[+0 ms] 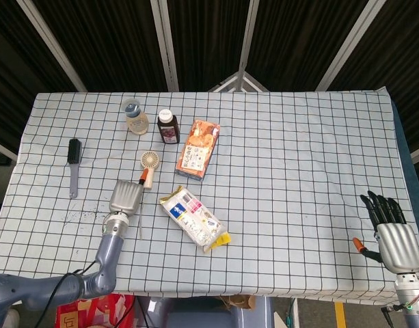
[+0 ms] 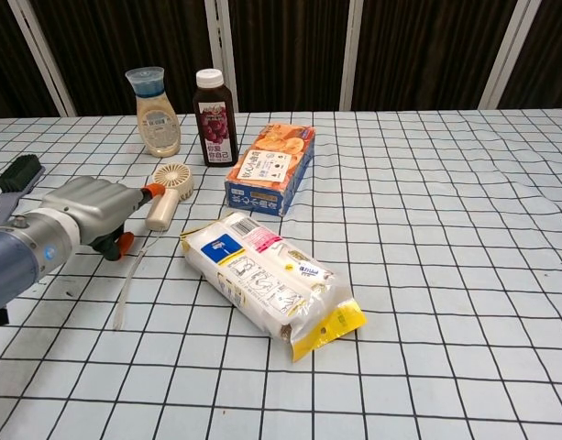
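My left hand [image 1: 126,197] [image 2: 86,209] lies low over the checked tablecloth at the front left, back upward and fingers tucked under. Nothing shows in its grip. One orange tip touches the neck of a small cream handheld fan [image 1: 149,164] [image 2: 167,192], which lies flat just beyond it. The fan's white strap [image 2: 125,282] trails toward the front edge. My right hand [image 1: 390,232] hovers at the table's front right corner with dark fingers spread and nothing in it; the chest view does not show it.
A white wipes pack [image 1: 194,217] [image 2: 267,280] lies right of the left hand. Behind it are an orange box [image 1: 198,148] [image 2: 271,167], a dark juice bottle [image 1: 168,127] [image 2: 215,117] and a pale dressing bottle [image 1: 134,117] [image 2: 156,112]. A black brush [image 1: 74,164] [image 2: 19,174] lies far left.
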`<state>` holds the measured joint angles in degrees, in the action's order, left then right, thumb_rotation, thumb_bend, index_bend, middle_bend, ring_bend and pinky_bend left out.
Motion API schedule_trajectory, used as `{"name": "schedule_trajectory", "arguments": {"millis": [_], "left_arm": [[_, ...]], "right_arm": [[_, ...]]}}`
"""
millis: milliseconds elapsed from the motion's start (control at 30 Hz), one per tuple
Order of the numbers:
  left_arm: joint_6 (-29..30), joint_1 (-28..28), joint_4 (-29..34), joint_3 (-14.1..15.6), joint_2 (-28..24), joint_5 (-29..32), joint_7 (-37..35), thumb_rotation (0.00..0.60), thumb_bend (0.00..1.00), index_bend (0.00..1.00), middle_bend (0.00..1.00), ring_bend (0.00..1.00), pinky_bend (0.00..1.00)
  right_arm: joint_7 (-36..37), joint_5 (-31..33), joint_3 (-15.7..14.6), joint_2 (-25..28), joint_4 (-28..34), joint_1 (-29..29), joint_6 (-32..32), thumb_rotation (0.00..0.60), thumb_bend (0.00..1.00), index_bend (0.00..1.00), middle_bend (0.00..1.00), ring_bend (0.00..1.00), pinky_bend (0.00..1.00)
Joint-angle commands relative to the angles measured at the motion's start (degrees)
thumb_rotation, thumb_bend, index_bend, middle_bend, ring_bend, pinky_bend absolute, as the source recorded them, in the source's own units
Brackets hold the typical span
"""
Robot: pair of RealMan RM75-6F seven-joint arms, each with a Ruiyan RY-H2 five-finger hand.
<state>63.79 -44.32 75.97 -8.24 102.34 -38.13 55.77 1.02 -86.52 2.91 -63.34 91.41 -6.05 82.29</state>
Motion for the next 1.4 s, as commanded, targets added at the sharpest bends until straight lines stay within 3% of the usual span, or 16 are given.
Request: {"name": "schedule_trajectory", "arguments": {"millis": [33,233,500,700,967,1067,1133,1333,1400], "left_arm": [[-0.5,0.0,-0.3,0.3,0.1,0.7,0.4,0.600,0.81,0.09,0.90,0.74,0.75],[-1.5,-0.4,0.5,-0.1,-0.3,3.1,1.3,0.600,0.81,0.13,0.90,0.74,0.75],[-0.6,-0.8,2.5,-0.9,-1.2,3.2,0.6,0.600,0.81,0.11,0.90,0.73,0.75],[3.2,0.0,4.6,-2.0,-2.5,-3.9,-5.2,0.600,0.80,0.00,0.88,0.71,0.75],[9.5,3.2,11.8,-2.9,-7.5,-14.9,-14.8,0.600,0.74,0.00,0.78,0.62,0.72],[11.6,5.1,15.3,-1.8,-10.3,-18.0,-16.8,0.600,0.62,0.00,0.68,0.53,0.65],[13.5,7.1,18.2,-0.2,-12.9,-20.4,-18.1,0.600,0.53,0.00,0.56,0.44,0.55],[18.9,14.4,25.0,6.5,-20.3,-27.1,-22.8,0.600,0.23,0.00,0.13,0.08,0.14],[20.8,17.3,26.3,9.9,-23.0,-30.7,-25.4,0.600,0.19,0.00,0.07,0.03,0.08]], "right_arm": [[0.0,0.0,0.0,0.0,0.0,0.0,0.0,0.600,0.28,0.01,0.00,0.00,0.00],[-0.1,0.0,0.0,0.0,0.0,0.0,0.0,0.600,0.28,0.01,0.00,0.00,0.00],[-0.1,0.0,0.0,0.0,0.0,0.0,0.1,0.600,0.28,0.01,0.00,0.00,0.00],[-0.1,0.0,0.0,0.0,0.0,0.0,0.1,0.600,0.28,0.01,0.00,0.00,0.00],[-0.5,0.0,0.0,-0.1,0.0,0.0,0.1,0.600,0.28,0.01,0.00,0.00,0.00],[-0.6,0.0,0.0,-0.2,0.0,0.1,0.2,0.600,0.28,0.01,0.00,0.00,0.00],[-0.7,0.0,0.0,-0.2,-0.1,0.1,0.2,0.600,0.28,0.01,0.00,0.00,0.00],[-1.1,0.0,0.1,-0.4,-0.1,0.1,0.4,0.600,0.28,0.01,0.00,0.00,0.00],[-1.3,0.0,0.1,-0.4,-0.1,0.1,0.4,0.600,0.28,0.01,0.00,0.00,0.00]]}}
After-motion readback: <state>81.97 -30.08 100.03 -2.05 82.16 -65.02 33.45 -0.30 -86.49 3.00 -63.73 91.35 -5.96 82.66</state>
